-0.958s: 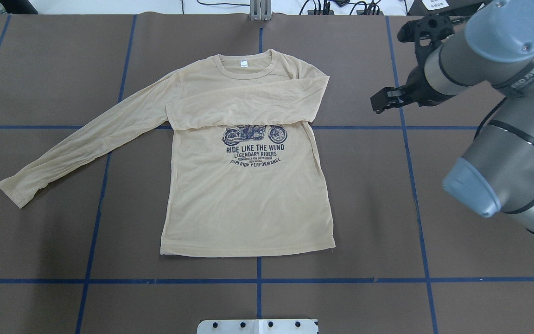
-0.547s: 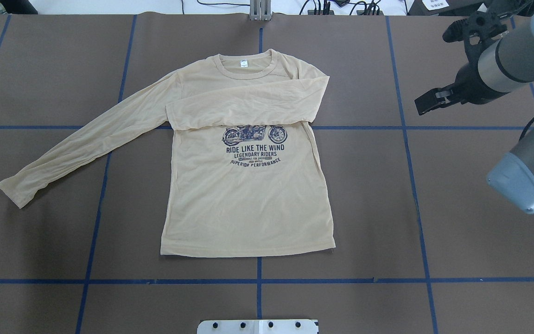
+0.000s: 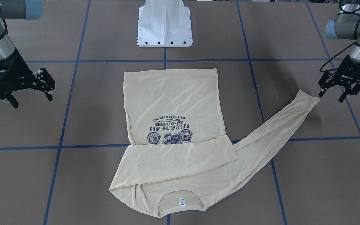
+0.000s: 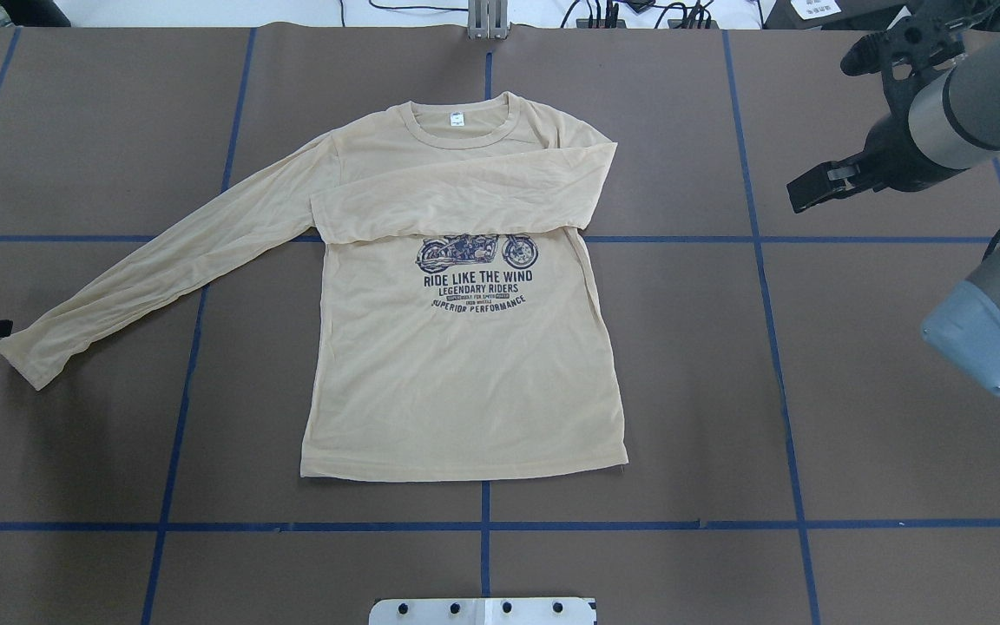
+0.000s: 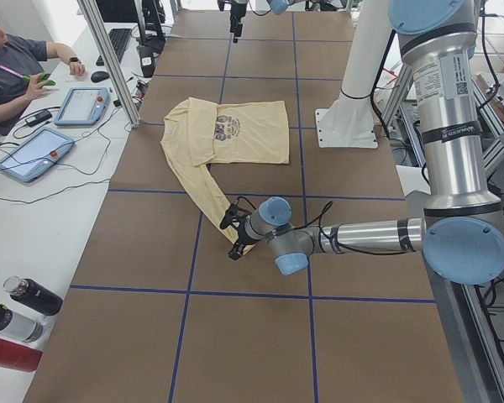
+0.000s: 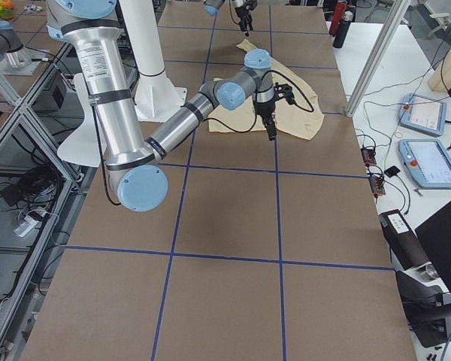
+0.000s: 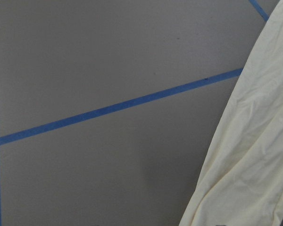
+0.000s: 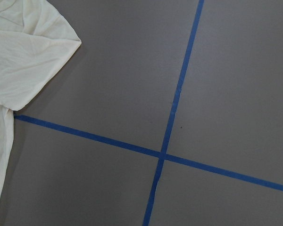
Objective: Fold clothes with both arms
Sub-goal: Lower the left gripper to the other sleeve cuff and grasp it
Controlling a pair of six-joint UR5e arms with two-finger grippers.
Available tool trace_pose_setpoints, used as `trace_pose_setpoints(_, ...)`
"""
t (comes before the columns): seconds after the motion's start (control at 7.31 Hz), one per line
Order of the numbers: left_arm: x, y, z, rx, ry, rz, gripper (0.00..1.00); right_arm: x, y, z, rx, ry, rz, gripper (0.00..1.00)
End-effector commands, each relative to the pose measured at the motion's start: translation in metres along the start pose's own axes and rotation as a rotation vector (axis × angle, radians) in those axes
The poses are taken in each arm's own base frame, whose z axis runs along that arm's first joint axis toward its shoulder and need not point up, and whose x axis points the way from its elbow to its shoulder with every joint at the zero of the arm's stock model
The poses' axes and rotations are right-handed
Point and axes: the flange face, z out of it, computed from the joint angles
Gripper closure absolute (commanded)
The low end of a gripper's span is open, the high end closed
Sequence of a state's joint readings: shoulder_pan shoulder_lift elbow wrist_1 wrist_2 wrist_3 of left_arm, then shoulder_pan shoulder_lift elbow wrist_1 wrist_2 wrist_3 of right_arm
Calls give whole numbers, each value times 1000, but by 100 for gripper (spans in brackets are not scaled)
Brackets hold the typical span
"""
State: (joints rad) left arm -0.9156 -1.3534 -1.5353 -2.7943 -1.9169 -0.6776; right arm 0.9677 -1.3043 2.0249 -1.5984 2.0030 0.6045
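Fingers [image 3: 343, 93] of the left gripper [image 3: 331, 96] stand spread with nothing between them, low over the counter [image 4: 101, 130] near its left edge, just beside the cuff [image 4: 18, 358] of the outstretched sleeve [image 4: 179, 256]; whether a fingertip touches the cloth I cannot tell; that sleeve runs slantwise from the shoulder out toward the left edge; the cream-yellow T-shirt [image 4: 465, 382] lies flat and face up in the middle of the counter, collar toward the far edge, hem toward the near edge by the white pedestal [image 3: 164, 25]; the folded sleeve [image 4: 465, 204] lies across the chest, its lower border over the top of the navy motorcycle print [image 4: 477, 273]; a small white neck label [image 4: 457, 120] shows inside the collar; blue tape lines [image 4: 812, 524] cross the counter in a grid; toward the far right corner the right gripper [image 3: 31, 98] hangs above the counter, well apart from the shirt, its fingers likewise spread and holding nothing.
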Motion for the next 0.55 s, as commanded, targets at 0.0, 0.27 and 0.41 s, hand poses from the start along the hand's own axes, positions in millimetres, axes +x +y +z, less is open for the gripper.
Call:
trace_pose_setpoints(0.0, 7, 9, 12, -29, 13, 15, 33, 1, 0, 0, 0, 2, 0, 0)
trace_pose_setpoints(0.27, 9, 14, 17, -44, 15, 19, 45, 0, 0, 0, 2, 2, 1, 0)
trace_pose_setpoints(0.41, 7, 16, 19, -50, 13, 19, 48, 0, 0, 0, 2, 2, 3, 0)
